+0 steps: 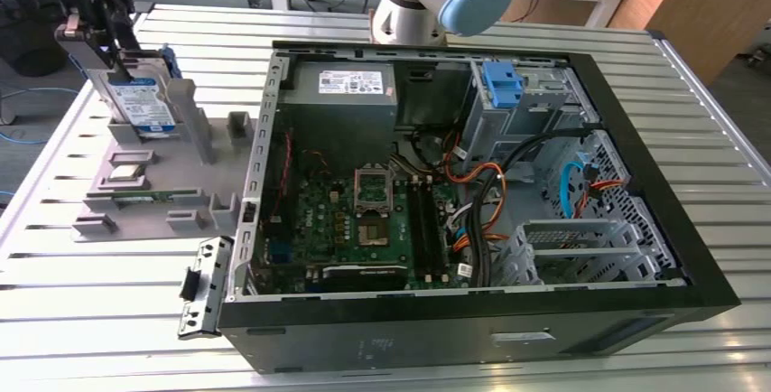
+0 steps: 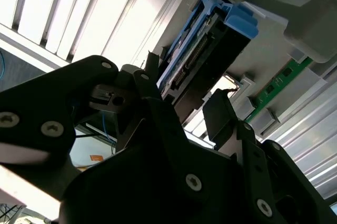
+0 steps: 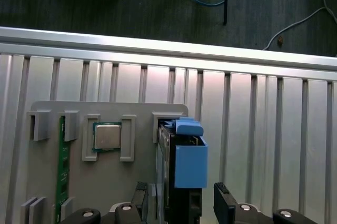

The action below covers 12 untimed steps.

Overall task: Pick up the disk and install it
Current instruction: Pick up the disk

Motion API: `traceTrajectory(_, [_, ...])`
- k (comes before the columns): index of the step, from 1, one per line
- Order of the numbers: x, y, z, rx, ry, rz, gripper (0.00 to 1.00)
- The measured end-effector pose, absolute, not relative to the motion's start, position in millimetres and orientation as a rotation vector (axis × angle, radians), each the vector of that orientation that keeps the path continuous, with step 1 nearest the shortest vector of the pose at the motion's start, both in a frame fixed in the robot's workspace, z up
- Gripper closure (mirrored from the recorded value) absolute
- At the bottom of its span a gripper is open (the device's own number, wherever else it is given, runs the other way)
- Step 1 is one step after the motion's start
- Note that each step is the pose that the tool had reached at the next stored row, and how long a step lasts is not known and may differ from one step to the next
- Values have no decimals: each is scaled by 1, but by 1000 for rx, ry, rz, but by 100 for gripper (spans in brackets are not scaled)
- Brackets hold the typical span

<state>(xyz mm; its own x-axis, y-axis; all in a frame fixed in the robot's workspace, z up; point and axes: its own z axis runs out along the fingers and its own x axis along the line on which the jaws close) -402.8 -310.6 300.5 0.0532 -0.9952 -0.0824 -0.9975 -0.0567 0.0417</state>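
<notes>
At the pick-up step, the hand point(image 3: 180, 195), fingers point(image 3: 222, 195) apart (not yet clamped), straddles the disk point(image 3: 181, 166) standing upright in the grey tray point(image 1: 181, 175) beside the computer case point(image 1: 482, 320), so the grasp likely calls for closing squarely.

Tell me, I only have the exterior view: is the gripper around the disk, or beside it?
Observer: Around it. In the first wrist view the gripper straddles the disk, which stands on edge in its grey holder.
Operator: Is it clamped?
Observer: Not that I can see. In that same view a gap shows between the disk's blue rail and one finger.
</notes>
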Motion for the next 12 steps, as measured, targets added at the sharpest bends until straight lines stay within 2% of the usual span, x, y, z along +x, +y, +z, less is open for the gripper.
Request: traceTrajectory(12, [-402, -311, 302, -2260, 2139, 139, 39])
